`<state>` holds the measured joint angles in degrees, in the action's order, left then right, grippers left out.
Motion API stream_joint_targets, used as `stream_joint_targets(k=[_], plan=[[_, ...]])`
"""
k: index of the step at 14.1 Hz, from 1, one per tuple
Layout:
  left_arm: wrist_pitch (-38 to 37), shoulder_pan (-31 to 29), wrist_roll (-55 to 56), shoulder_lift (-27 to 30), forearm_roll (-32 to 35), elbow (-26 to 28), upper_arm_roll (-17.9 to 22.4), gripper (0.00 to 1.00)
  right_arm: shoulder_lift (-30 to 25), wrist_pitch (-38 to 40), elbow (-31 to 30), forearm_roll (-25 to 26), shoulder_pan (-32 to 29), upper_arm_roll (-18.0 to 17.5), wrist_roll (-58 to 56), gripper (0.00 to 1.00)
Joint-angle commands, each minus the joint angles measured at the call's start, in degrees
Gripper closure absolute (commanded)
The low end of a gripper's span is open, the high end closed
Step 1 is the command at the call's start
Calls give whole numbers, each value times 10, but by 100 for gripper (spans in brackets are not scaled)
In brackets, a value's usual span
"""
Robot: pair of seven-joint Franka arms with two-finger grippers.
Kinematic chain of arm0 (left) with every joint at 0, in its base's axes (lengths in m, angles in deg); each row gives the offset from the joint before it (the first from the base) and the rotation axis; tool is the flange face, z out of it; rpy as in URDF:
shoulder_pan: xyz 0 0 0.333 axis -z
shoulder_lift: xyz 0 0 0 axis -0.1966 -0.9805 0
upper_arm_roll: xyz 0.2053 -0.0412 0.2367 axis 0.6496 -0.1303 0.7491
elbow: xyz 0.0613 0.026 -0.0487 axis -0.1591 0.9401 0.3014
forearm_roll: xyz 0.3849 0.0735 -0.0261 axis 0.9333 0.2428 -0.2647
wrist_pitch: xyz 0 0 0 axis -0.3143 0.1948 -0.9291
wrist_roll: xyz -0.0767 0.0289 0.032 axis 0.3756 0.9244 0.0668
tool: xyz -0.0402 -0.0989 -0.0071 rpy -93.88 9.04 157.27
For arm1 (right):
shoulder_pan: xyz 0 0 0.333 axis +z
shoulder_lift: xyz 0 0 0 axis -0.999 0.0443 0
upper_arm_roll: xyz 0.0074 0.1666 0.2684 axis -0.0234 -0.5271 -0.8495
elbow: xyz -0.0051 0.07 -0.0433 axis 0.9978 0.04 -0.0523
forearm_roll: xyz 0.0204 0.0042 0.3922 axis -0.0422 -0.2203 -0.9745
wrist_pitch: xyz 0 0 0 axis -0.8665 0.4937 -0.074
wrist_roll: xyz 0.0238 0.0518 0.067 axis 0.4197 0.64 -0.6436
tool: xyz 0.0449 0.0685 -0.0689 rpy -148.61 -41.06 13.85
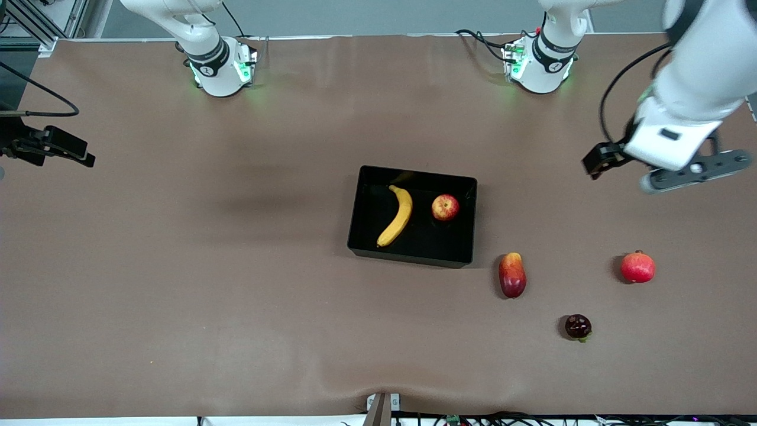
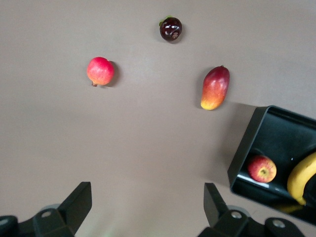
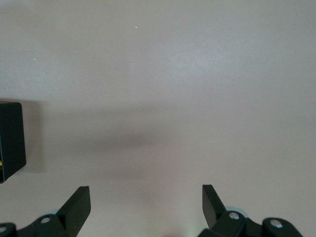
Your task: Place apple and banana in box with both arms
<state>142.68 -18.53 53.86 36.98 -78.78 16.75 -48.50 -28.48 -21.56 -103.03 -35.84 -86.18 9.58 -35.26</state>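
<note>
Nearest the front camera, toward the left arm's end of the box [image 1: 364,204], lie a dark fruit [image 1: 578,326], mango [image 1: 512,275] and red fruit [image 1: 637,267]. In the box lie banana [image 1: 398,216] and apple [image 1: 445,207], apart. Left tool [image 2: 148,207] and right tool [image 3: 146,210] hang wide open and empty over bare counter [image 1: 177,266] at either end of the box.

Brown table [image 1: 177,266] filling nearly the whole front view, with two white arm bases bolted along its upper edge, one at upper left [image 1: 222,71], one at upper right [image 1: 541,68]. At centre frame, a black box [image 1: 366,207] resting directly on the surface. Lower right of centre, three loose fruits lying straight on the tabletop: a red-yellow mango [image 1: 512,275] just off the box's lower right corner, a red round fruit [image 1: 637,267] well apart toward the right edge, and a dark purple fruit [image 1: 578,326] lowest, between those two.
</note>
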Motion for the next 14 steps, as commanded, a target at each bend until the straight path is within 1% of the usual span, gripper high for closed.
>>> stream_joint_targets(k=[1,2,4,6,11,13,14], plan=[[-2,24,-75,56,-47,37,78,0,-3,6,5,-1,-1,-3,-1,0],[-2,24,-95,66,-61,48,88,0,-2,6,5,-1,2,-4,-1,0],[-2,29,-111,88,-62,71,111,0,-2,4,5,-2,2,-4,-1,0],[-2,32,-117,106,-63,91,119,0,1,4,4,-1,12,-4,-1,0],[-2,31,-145,137,-70,119,121,0,1,1,3,5,13,-2,3,0],[-13,31,-159,142,-75,119,121,0,0,2,3,5,11,-2,2,0],[-15,31,-177,143,-76,118,127,0,0,2,3,5,10,-2,2,0]])
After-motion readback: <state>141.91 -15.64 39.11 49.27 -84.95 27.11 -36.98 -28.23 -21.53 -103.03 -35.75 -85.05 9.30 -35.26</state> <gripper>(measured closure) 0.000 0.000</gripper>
